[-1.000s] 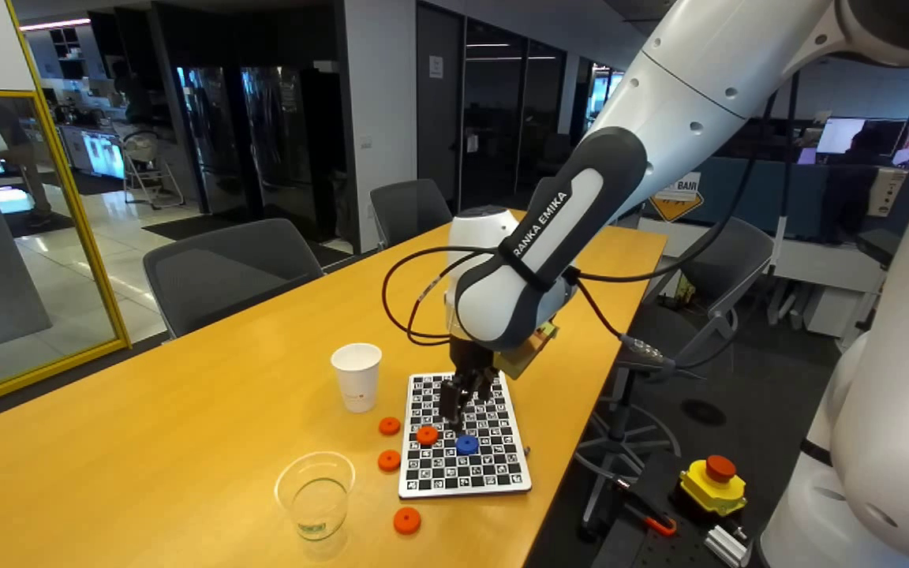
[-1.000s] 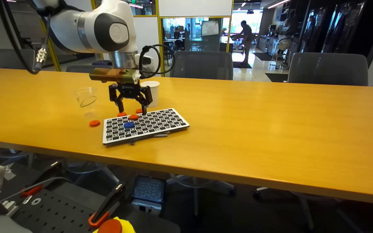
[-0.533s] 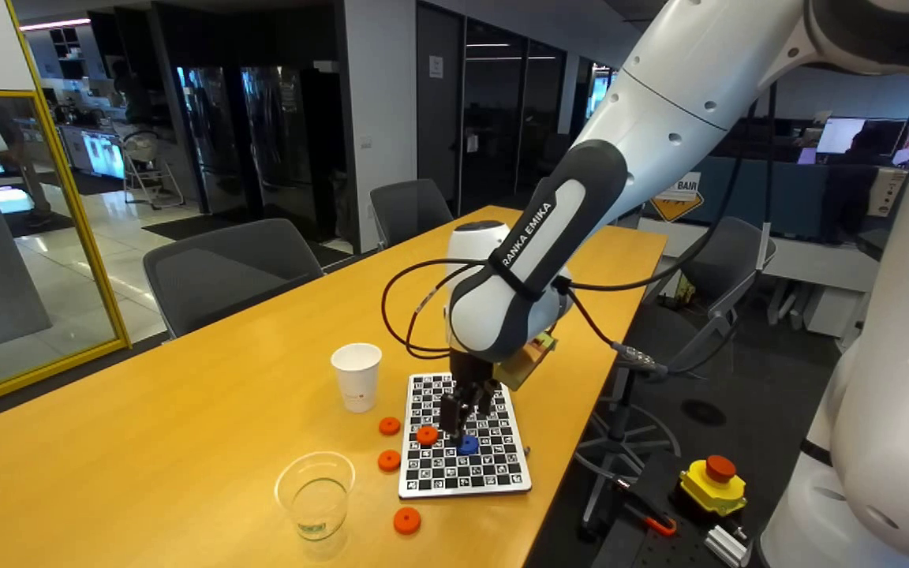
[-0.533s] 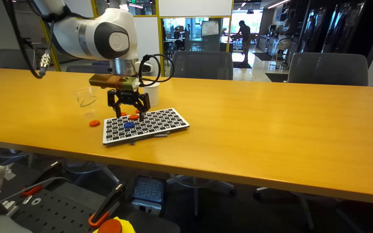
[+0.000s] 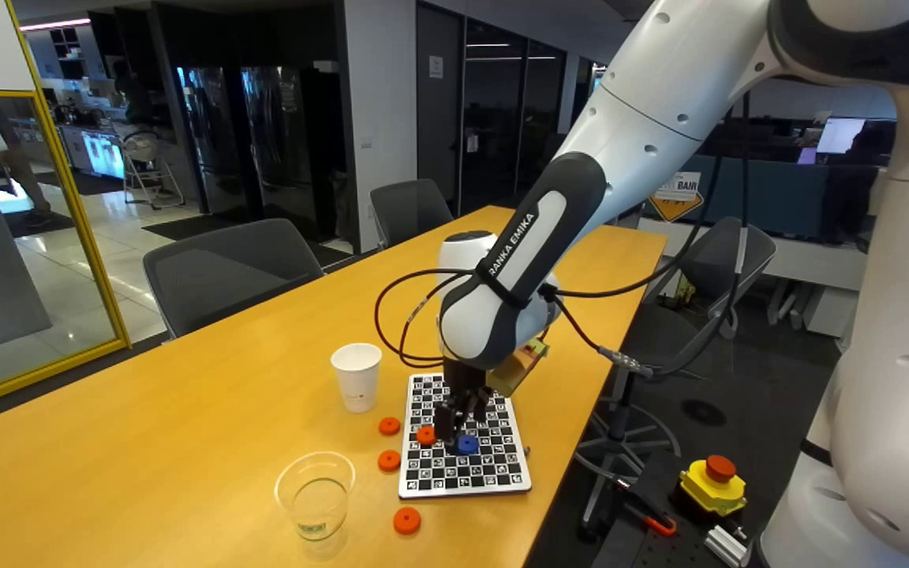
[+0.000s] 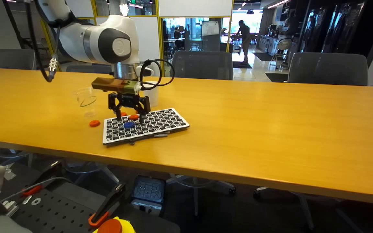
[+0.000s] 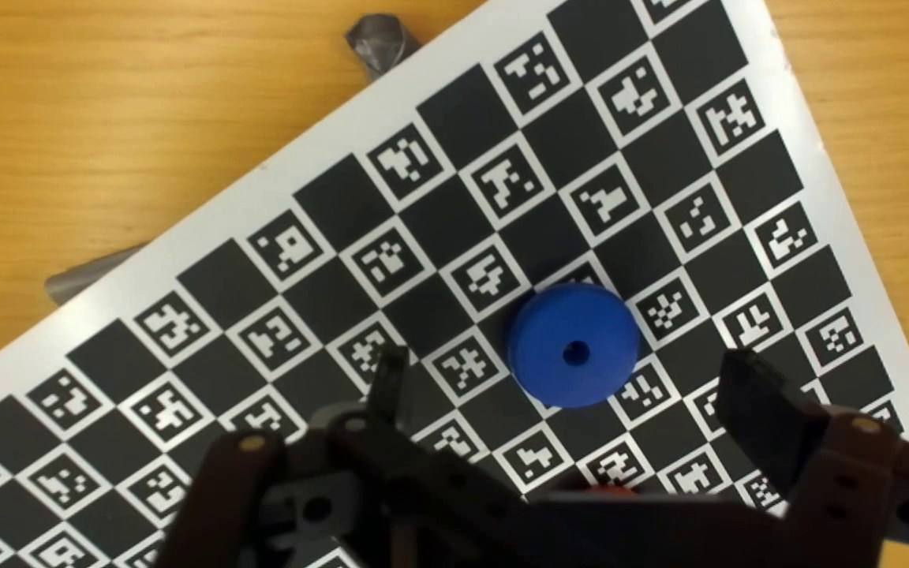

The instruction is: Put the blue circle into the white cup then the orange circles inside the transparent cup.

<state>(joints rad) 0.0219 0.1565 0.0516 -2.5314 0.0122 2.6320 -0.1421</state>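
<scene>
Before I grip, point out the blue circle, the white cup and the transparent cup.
Blue circle (image 7: 547,343): wrist view, top face beside its hole.
White cup (image 5: 357,384): an exterior view, outer wall below the rim.
Transparent cup (image 5: 316,506): an exterior view, near wall below the rim.

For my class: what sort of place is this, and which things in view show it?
Probably a shared meeting area in an office or lab: a long wooden table, dark grey chairs along it, and a yellow-framed glass partition suggest so.

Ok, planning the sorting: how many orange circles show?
4: one orange circle on the board, three orange circles on the table beside it. Any inside the white cup would be hidden.
</scene>
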